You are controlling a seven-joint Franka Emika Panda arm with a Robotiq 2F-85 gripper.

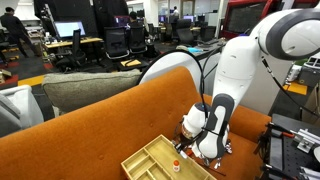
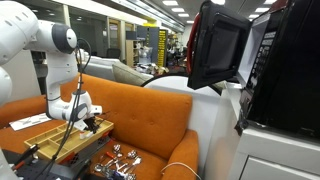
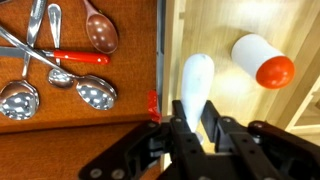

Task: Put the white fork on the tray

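Observation:
In the wrist view my gripper (image 3: pixel 196 112) is shut on the white fork (image 3: pixel 195 78). Only the fork's rounded white handle shows, sticking out past the fingers over the tray's pale floor; its tines are hidden. The light-wood tray (image 3: pixel 168 50) lies on the orange sofa, with its raised rim running down the middle of this view. In both exterior views the gripper (image 1: pixel 196 146) (image 2: pixel 86 119) hangs low over the tray (image 1: pixel 148 160) (image 2: pixel 40 133). The fork cannot be made out there.
Several metal spoons (image 3: pixel 60 80) and a red-handled utensil (image 3: pixel 78 57) lie on the orange sofa seat beside the tray. A white and orange object (image 3: pixel 262 59) lies inside the tray. More metal cutlery (image 2: pixel 120 160) lies on the seat. The sofa back (image 1: pixel 100 125) rises behind.

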